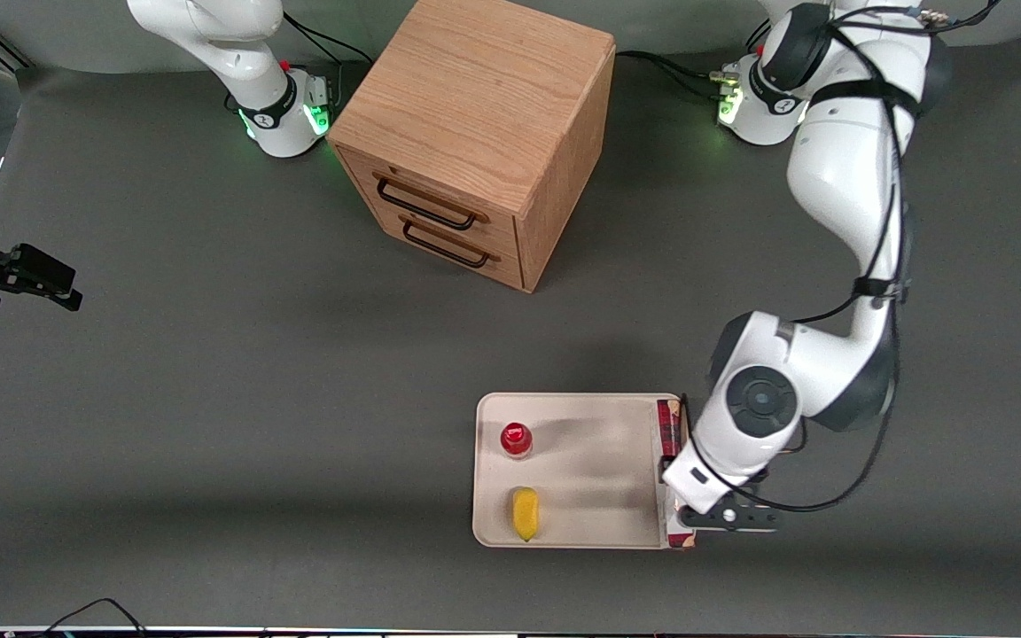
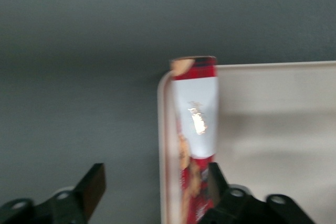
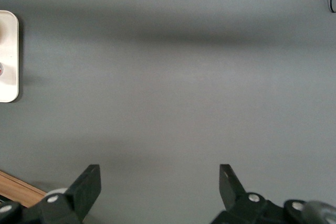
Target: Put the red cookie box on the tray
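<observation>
The gripper [image 2: 152,190] is spread wide above the red cookie box [image 2: 195,129], which is lying along the tray [image 1: 581,540] edge; the tray middle is left free.

Matt dark grey tabletop [image 1: 209,354], like a smooth sheet. Oak-grained wooden drawer cabinet [image 1: 475,133], satin finish, with dark metal handles. Cream tray [image 1: 581,532], smooth matt plastic by its look. Glossy printed carton on the red cookie box [image 2: 195,129], catching a glint on its pale face. Matt black plastic on the pincer [image 2: 152,192], standing open over the box at the tray's rim.
</observation>
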Robot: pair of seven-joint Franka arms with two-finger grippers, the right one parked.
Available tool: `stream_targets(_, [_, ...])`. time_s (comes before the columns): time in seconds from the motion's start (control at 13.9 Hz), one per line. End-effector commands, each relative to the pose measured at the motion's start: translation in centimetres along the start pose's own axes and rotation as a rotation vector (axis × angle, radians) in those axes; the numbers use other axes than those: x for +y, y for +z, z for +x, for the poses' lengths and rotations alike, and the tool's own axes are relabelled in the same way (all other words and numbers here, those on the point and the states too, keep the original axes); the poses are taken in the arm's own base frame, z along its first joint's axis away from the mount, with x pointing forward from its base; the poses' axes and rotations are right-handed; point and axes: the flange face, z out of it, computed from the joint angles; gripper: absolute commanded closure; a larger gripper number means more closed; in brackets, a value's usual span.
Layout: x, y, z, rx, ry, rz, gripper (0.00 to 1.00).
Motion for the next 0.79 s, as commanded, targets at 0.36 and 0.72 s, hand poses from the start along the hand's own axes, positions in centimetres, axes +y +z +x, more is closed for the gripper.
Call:
stream_targets(0.36, [-17.1,-14.5,-5.2,-0.101,0.107,-0.046,0.00])
stream_targets(0.72, [-24.2,-22.8,-9.8,-0.151,0.066,-0.093,0.00])
